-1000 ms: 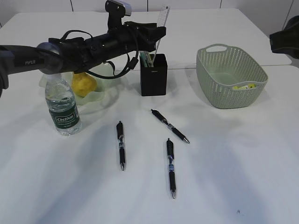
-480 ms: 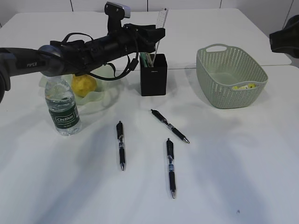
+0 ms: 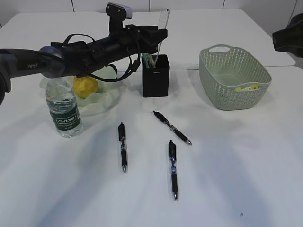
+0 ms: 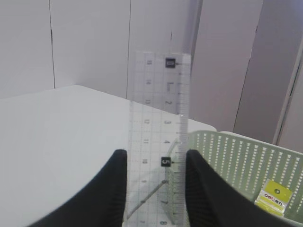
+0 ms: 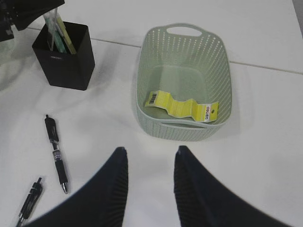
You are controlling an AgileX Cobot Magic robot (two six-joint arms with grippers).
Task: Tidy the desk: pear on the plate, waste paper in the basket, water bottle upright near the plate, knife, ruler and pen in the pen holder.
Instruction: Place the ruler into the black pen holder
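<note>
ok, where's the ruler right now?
The clear ruler stands upright between the left gripper fingers, over the black pen holder at the back middle of the exterior view, left of the green basket.

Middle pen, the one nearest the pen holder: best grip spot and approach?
Grip the middle pen at mid-barrel, coming straight down with the open right pincer. The pen lies flat and diagonal on the table, tip toward the near right, so set the jaws across its axis. Nothing touches it; the other two pens lie apart.
</note>
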